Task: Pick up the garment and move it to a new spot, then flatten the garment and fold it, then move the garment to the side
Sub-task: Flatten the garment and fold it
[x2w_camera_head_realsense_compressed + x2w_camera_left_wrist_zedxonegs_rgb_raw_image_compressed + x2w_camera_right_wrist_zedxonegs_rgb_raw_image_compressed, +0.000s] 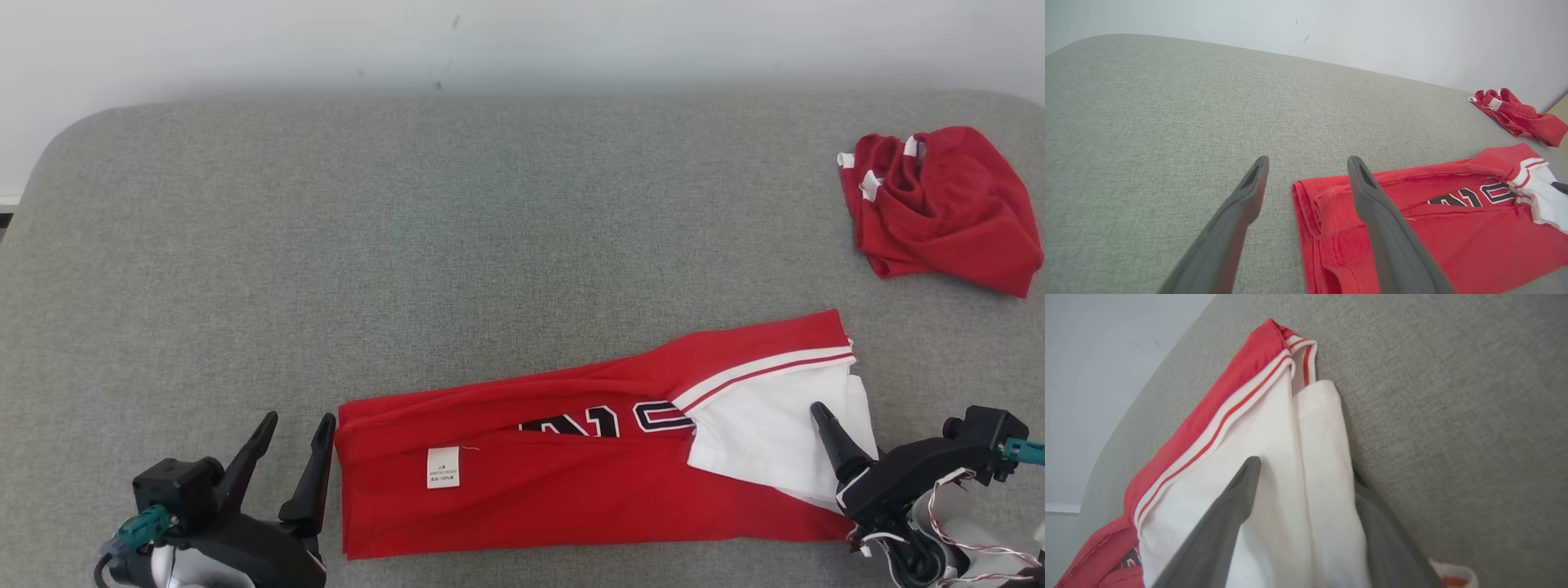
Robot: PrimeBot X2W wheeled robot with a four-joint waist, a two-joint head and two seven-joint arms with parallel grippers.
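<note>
From the head camera, the garment (571,490), a red jersey with a white sleeve and black lettering (604,420), lies folded into a long band near the front edge of the grey fabric-covered bench (490,245), a small white label (442,469) showing on its left part. The left hand (299,425) sits just beside the band's left end, fingers spread wide and holding nothing. The right hand (833,425) is at the opposite end, one dark finger lying over the white sleeve. A second red garment (939,208) lies bunched well apart at the far right. In the left wrist view, the left hand (1308,163) is wide; one finger is above bare bench and the other crosses the garment's (1453,241) hemmed edge. In the right wrist view, the right hand (1304,469) is also wide, straddling the white sleeve: one of its fingers (1224,514) lies on top of the cloth, the other is partly tucked beneath its edge.
</note>
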